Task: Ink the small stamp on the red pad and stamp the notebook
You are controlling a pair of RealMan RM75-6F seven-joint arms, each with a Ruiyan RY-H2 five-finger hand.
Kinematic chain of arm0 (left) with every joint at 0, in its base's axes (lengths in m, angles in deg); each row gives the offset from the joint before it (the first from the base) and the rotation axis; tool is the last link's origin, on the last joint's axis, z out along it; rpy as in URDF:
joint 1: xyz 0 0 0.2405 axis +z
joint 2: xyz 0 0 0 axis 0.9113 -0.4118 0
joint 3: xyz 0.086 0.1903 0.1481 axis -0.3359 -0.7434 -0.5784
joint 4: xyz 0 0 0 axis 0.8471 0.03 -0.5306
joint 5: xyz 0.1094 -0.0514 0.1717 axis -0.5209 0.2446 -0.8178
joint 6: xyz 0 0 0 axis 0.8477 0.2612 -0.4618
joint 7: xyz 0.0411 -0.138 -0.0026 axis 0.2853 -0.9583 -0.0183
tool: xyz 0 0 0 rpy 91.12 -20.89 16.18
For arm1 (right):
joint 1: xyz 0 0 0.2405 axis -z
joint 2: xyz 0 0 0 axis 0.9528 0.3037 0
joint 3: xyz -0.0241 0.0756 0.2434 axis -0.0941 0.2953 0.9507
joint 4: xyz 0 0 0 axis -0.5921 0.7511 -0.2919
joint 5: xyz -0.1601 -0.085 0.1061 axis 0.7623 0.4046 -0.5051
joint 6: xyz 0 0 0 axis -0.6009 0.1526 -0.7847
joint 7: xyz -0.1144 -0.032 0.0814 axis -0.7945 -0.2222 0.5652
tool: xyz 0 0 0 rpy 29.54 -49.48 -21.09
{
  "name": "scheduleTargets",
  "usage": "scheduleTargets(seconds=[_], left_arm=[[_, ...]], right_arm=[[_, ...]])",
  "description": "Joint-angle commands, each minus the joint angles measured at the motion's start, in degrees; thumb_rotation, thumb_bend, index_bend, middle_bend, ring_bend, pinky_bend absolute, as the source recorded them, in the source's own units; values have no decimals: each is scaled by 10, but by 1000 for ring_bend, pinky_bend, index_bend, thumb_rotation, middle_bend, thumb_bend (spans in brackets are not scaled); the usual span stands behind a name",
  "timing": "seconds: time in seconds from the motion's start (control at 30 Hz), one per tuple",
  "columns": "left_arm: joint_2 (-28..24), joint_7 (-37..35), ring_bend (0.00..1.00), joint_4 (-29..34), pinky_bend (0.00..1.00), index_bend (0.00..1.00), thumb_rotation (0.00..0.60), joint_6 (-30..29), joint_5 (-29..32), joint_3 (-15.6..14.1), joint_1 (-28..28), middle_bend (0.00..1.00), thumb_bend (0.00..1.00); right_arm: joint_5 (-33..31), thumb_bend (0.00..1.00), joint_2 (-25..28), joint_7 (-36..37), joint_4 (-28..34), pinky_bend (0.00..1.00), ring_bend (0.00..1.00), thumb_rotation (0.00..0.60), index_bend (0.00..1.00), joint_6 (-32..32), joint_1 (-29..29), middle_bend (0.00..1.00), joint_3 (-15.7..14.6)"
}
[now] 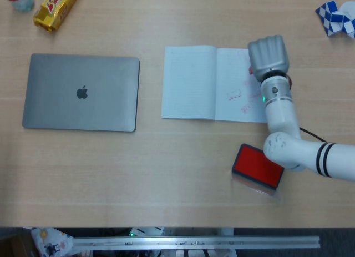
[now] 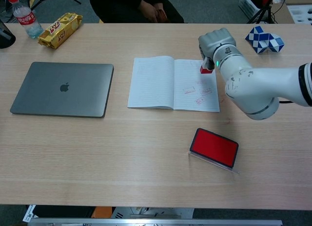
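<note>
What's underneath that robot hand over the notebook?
The robot hand holds a small red stamp over the notebook's right page. Whether the stamp touches the paper is hidden.

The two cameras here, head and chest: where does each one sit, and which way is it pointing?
Head view: sits high above, looking almost straight down on the wooden table; shows the robot's right hand and white arm over the open lined notebook.
Chest view: sits lower at the table's near edge, looking forward and down across it; shows the same right hand holding the small red stamp, with a seated person beyond.
Both share the notebook, red ink pad, closed grey laptop and right hand.
</note>
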State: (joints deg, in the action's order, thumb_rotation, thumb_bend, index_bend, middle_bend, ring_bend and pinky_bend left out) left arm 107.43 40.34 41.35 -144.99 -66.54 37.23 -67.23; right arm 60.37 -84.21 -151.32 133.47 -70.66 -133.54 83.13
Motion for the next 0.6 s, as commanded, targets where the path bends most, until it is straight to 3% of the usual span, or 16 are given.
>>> scheduleTargets(seconds=[0.03,0.6], left_arm=[[0,0,27,-1,44,34,600,1,2,0,0,29,268],[1,0,27,-3,44,34,600,7,4,0,-2,29,268]], right_arm=[[1,357,-17,1,-22,1000,1000,600,658,11,-2,1000,-2],[20,357,-54,9,-77,1000,1000,600,663,28,7,1000,2]])
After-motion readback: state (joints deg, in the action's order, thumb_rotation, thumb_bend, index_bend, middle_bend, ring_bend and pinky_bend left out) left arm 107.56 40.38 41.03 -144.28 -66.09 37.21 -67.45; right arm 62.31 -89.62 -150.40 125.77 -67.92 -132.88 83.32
